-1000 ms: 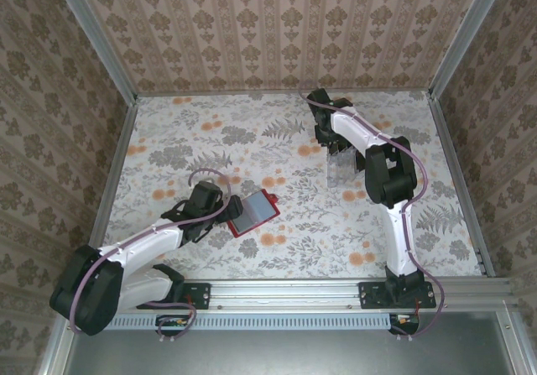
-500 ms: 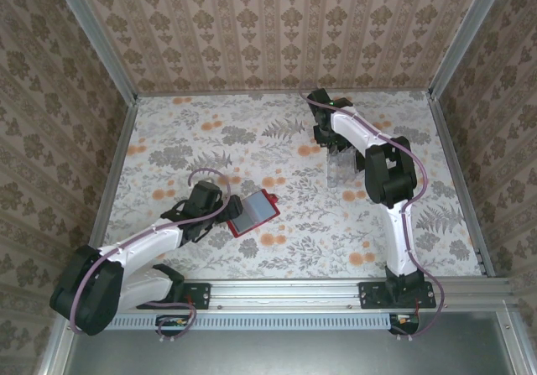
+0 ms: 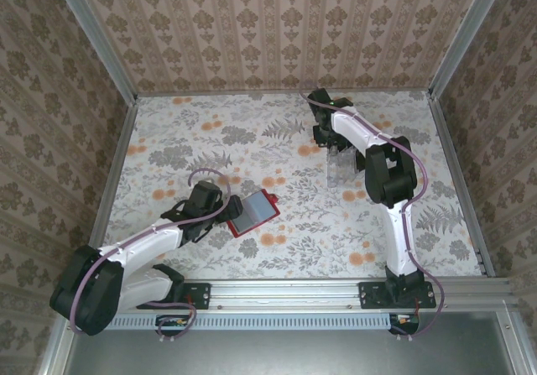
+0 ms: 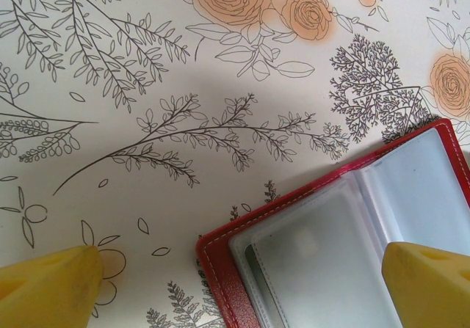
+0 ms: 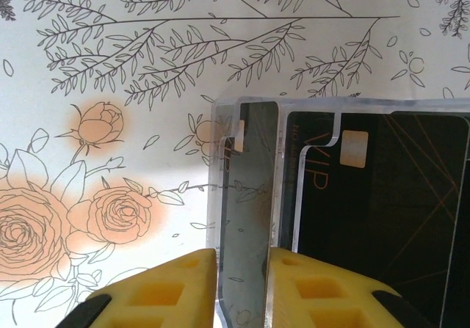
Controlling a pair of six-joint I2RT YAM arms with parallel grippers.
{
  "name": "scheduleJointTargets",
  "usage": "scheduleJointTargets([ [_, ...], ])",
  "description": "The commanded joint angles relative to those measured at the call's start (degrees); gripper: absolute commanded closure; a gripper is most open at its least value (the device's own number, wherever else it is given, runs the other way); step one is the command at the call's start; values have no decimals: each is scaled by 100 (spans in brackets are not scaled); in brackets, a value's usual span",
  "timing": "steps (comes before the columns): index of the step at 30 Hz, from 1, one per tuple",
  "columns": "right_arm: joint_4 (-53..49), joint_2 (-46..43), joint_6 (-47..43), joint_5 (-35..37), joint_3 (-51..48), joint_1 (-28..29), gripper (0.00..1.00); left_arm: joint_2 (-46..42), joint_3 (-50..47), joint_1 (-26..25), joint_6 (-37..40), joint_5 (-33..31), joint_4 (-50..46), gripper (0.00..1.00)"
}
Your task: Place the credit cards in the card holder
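**Credit cards (image 5: 367, 218) sitting at the R arm, holder well off to the L**

We're reading L to R. The L gripper (image 4: 235, 291) is hovering w/ its jaws wide apart and holding nothing. One yellow tip is over the card holder (image 4: 220, 265), the other over bare table (image 4: 147, 86). The holder is lying open & flat at near-left, clear sleeves facing up.

Well apart from it, at far-right, the black cards are standing on edge in a clear rack (image 3: 342, 170). The R gripper (image 5: 242, 295) is right on them, w/ only a narrow gap between the pads. That gap is straddling the end card (image 5: 250, 196) & the clear wall beside it. We can't tell whether the pads are pinching yet.

So we're judging the R arm as the one nearer the cards. Any card lifted there is going to need carrying leftward & toward the near edge, w/ the L arm placed to steady the holder.
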Motion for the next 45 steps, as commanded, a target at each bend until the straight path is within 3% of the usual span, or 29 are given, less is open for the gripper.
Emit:
scheduleJointTargets([
  [1,-79,-54,142,-255,110,-86,76,24,-35,47,102,43,90,0],
  [23,148,-435,278,-739,-29,-268,100,-83,183,114,300,92,-192,0],
  [32,262,-861,320,-893,-45,-266,100,-605,397,149,462,126,-841,0],
  [39,622,-1480,585,-1430,-466,-152,100,-920,243,-334,43,-37,-922,0],
  [45,1526,-2485,961,-1939,-1854,30,100,-803,76,-918,-417,-338,-603,0],
])
